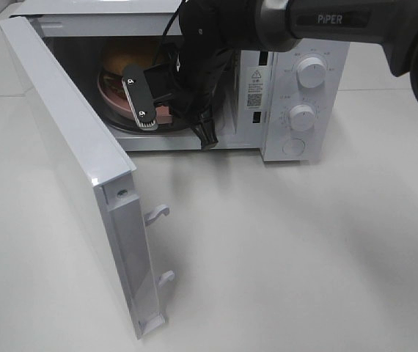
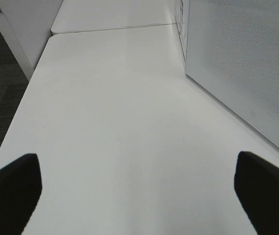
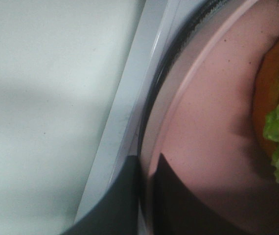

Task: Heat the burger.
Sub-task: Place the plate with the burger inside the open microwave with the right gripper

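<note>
Your burger sits on a pink plate inside the microwave. The microwave stands toward the far edge of the tabletop, and its door is swung wide open toward the near left corner. Your right arm reaches into the cavity. Your right pincer is closed tight on the plate's rim on the side nearest the opening, with a finger on either side of it. It does not touch the burger, whose lettuce edge shows a little further in on the plate. Your left pincer is spread wide and holds nothing. It hangs low over the tabletop, to the left of the open door.
</note>
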`<state>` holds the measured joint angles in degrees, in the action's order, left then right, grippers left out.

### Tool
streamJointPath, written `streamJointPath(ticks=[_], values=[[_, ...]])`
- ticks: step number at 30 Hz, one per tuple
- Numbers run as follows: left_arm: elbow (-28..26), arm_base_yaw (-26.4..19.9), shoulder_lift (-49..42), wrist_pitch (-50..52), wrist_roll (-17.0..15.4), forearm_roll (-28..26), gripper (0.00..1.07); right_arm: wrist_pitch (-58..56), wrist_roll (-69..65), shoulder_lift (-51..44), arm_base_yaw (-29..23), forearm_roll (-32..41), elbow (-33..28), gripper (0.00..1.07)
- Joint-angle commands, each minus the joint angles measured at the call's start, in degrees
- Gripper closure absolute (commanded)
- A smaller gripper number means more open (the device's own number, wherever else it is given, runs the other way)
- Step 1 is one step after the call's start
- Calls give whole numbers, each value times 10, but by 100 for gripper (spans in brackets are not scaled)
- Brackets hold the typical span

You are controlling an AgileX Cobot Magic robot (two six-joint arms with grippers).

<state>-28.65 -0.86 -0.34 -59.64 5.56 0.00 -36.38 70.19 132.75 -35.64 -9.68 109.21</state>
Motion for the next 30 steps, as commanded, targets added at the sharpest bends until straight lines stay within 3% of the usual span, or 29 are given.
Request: streamJointPath(ticks=[1,26,30], values=[[2,3,-10,4,1,-7,7,26,7,-3,10,1,18,107],[2,3,-10,4,1,-7,7,42,32,16,22,23,26,107],[2,3,-10,4,1,-7,7,37,36,22,21,30,49,107]])
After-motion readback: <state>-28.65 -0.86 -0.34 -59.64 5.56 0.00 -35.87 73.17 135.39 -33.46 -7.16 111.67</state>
